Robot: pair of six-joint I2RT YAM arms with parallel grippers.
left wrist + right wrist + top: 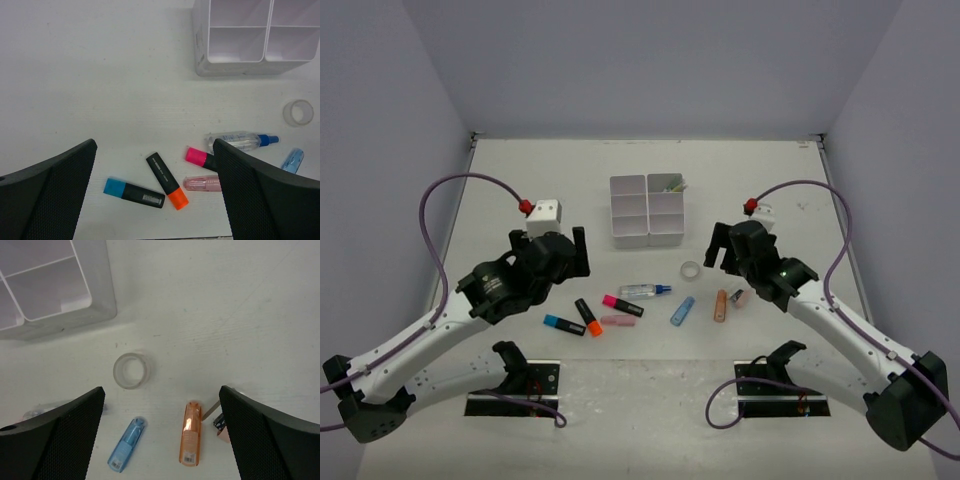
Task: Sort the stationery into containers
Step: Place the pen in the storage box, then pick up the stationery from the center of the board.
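Our left jaws and right jaws both gape wide, holding nothing, above highlighters, a glue pen, a tape ring and other bits scattered on the tabletop just short of the tray. We judge the sorting barely begun: only the white six-part tray's far right compartment shows anything inside, and what it is we cannot tell.

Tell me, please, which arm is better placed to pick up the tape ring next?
Right, probably. The right fingers, open, hang just short of the tape ring, straight ahead of them; the left fingers are over the highlighters, farther away.
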